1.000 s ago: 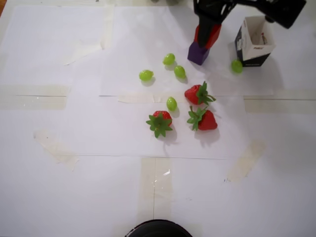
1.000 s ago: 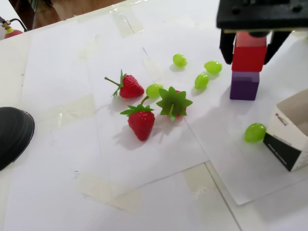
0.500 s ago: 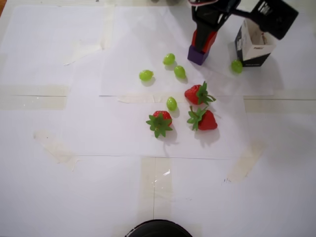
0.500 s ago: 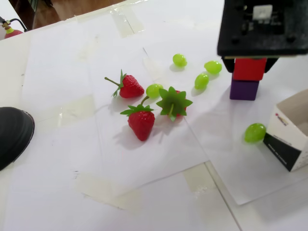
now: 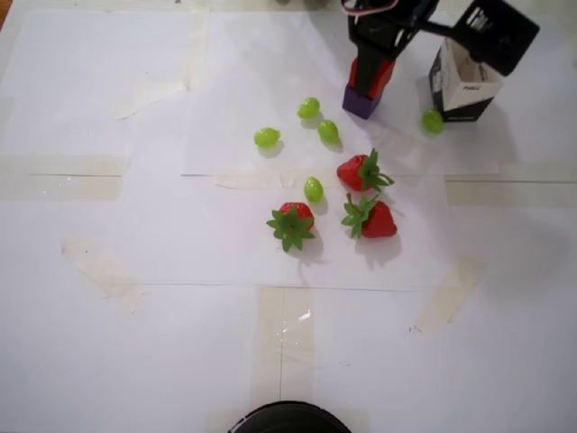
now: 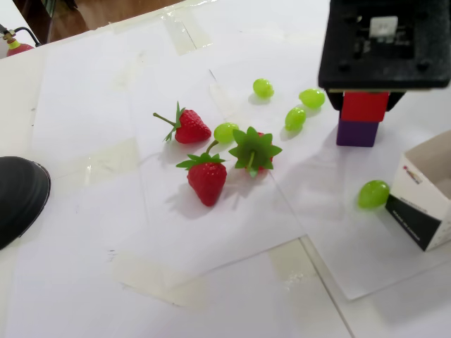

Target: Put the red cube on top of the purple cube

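The red cube (image 6: 364, 107) rests on top of the purple cube (image 6: 356, 132) at the right of the fixed view. In the overhead view the red cube (image 5: 384, 78) and purple cube (image 5: 360, 103) are at the top, right of centre. My gripper (image 6: 364, 100) comes down from above, with its black body covering the top of the red cube. Its jaws flank the red cube on both sides and seem to touch it. In the overhead view the gripper (image 5: 368, 76) hides part of the red cube.
An open black-and-white carton box (image 6: 426, 204) stands right of the cubes, with a green grape (image 6: 373, 193) beside it. Three strawberries (image 6: 207, 179) and several more grapes (image 6: 295, 117) lie left of the cubes. A black round object (image 6: 17, 197) is at the left edge.
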`<state>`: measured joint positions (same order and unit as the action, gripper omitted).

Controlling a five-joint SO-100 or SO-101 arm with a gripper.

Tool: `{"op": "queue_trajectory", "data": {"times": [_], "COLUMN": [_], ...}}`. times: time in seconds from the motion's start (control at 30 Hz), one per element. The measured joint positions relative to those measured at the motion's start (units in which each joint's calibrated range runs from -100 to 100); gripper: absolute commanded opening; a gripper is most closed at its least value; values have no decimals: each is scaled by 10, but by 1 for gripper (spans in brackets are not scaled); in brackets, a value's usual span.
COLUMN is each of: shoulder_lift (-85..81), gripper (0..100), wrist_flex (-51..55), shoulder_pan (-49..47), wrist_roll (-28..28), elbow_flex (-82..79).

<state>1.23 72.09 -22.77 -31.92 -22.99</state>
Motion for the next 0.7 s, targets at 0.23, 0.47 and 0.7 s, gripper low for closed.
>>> {"op": "queue_trajectory", "data": {"times": [0.23, 0.47, 0.7], "shoulder_lift": [-1, 1, 1], "gripper": [24, 33, 38], "wrist_flex": [-2, 8, 16], "shoulder_pan": [0, 1, 0], "wrist_roll": [0, -10, -13], "elbow_flex": [-4, -8, -8]}}
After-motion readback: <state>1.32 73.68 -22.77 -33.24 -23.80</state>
